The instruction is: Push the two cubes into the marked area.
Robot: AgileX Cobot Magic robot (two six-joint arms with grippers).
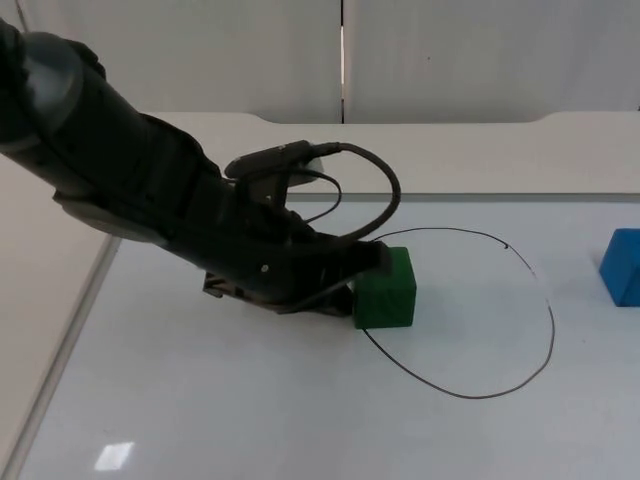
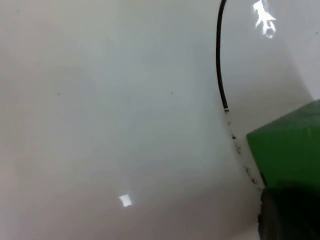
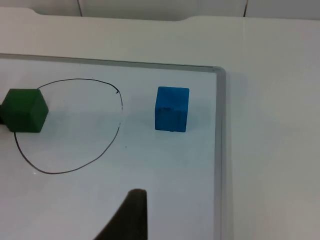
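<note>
- Green cube (image 1: 386, 290) sits right at the tip of your left gripper (image 1: 345, 285), on the side of the gripper that faces the marked area; the gripper touches, or almost touches, the cube's near face. You cannot tell from these views whether the jaws are apart or together, because the arm body hides them.
- You see the green cube straddling the black outline (image 1: 520, 375) of the marked area: the line passes under or just beside its edge, so I judge it is only partly inside. In the left wrist view the line (image 2: 219, 65) runs up to the cube (image 2: 290, 145).
- For the coming move, the inside of the loop lies straight beyond the cube from the left gripper, so a push further in the same direction should carry it in.
- Blue cube (image 1: 624, 266) stands well apart from the loop, on the far side from the left arm, outside the line. Your right arm is the nearer one; its gripper (image 3: 131, 215) waits above the table with the blue cube (image 3: 172, 109) ahead of it. Whether its jaws are open you cannot tell.
- White board (image 1: 250, 420) is smooth and glossy, so I expect the cubes to slide easily. Its raised edge (image 3: 219, 150) runs just beside the blue cube, on the side away from the loop.
</note>
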